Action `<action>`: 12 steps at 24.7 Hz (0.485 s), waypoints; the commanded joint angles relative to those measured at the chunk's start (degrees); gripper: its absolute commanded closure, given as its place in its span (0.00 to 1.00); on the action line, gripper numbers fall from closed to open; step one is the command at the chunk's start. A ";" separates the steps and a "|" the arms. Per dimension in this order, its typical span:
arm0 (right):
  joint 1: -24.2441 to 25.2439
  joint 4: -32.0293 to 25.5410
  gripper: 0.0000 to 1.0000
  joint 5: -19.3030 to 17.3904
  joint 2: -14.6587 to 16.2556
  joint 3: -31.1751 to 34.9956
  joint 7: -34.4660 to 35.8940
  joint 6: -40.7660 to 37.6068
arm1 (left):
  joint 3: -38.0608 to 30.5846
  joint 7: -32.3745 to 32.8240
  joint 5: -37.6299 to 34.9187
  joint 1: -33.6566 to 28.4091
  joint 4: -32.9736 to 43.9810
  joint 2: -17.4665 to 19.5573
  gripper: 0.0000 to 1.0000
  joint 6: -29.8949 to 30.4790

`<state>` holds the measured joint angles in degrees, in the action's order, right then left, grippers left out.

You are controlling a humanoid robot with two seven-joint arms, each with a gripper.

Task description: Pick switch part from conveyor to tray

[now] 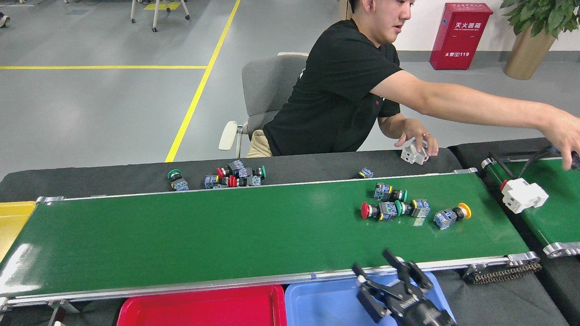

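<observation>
Switches wait on the conveyor [204,235]: a cluster sits toward its right end, a red-capped switch [376,211] touching a green-capped one [410,208], another green-capped one [389,194] just behind them, and a yellow-capped switch [451,216] a little to the right. The right gripper [379,265] hangs over the blue tray [317,301] at the near rail, its jaws spread apart and nothing between them; the left gripper is out of sight. The blue tray and the red tray [204,308] beside it show no parts in the visible area, so as far as can be judged most of the picking is left to do. A yellow tray [11,222] sits at the far left end. Loose switches [235,175] lie on the dark table behind the belt. A person [344,90] sits opposite, one hand [417,140] on a white part, the other arm stretched over the smaller belt [550,217] at right, clear of the cluster.
</observation>
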<state>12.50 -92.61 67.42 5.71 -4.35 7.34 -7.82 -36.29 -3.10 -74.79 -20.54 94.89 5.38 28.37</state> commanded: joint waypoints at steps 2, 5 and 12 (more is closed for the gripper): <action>-1.78 -0.81 0.13 1.14 0.44 0.13 0.92 10.81 | -0.09 -0.15 0.17 0.06 0.74 0.07 0.00 0.02; -7.40 0.94 0.13 4.57 0.09 -2.06 -4.62 12.75 | -0.09 -0.15 0.17 0.06 0.74 0.07 0.00 0.02; -22.78 11.84 0.12 7.03 -3.51 -11.73 -9.80 17.76 | -0.01 -0.15 0.17 0.06 0.65 0.16 0.00 0.02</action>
<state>-8.61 -81.48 74.38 2.82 -15.32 -1.79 8.66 -36.17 -3.05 -74.79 -20.55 94.89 5.38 28.37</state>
